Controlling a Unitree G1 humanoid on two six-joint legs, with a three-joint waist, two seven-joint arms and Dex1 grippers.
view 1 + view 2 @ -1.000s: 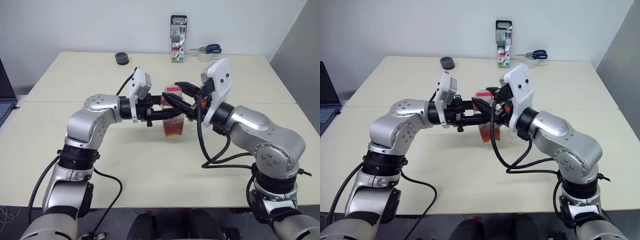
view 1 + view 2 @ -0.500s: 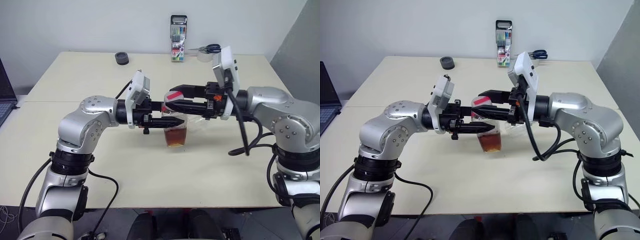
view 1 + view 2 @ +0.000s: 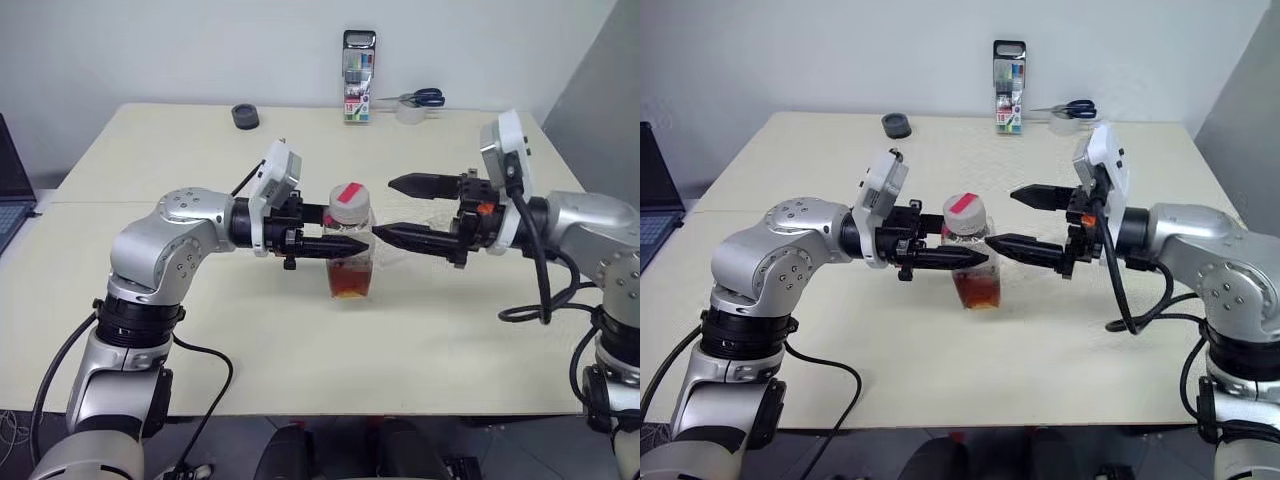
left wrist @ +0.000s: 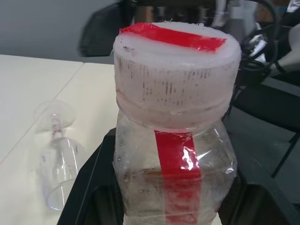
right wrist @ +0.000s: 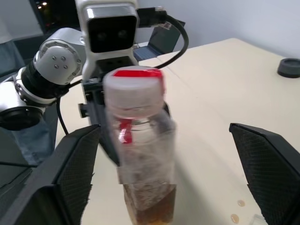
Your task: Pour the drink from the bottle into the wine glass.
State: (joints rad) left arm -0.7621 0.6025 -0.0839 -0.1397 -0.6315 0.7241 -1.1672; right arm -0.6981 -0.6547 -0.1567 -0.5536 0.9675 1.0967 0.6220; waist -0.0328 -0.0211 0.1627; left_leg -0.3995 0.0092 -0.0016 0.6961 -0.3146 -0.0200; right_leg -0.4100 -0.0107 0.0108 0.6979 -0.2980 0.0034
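The bottle [image 3: 348, 240] stands upright over the middle of the table, its whitish cap [image 3: 347, 199] with the red top on. The reddish-brown drink [image 3: 350, 279] fills its lower part. My left gripper [image 3: 345, 233] comes in from the left and is shut on the bottle's body below the neck; its black fingers [image 4: 89, 197] flank the bottle. My right gripper [image 3: 397, 210] is open just right of the cap, fingers pointing at the bottle without touching it. The wine glass [image 4: 58, 159] lies on its side on the table beyond the bottle.
At the table's far edge are a black round object [image 3: 243, 116], an upright marker box [image 3: 357, 90], scissors [image 3: 415, 98] and a tape roll [image 3: 406, 113]. A laptop [image 3: 10, 200] shows at the left edge.
My right gripper was closed around the bottle's cap; it has let go, opened wide and drawn back to the right. The left gripper keeps the bottle in about the same place.
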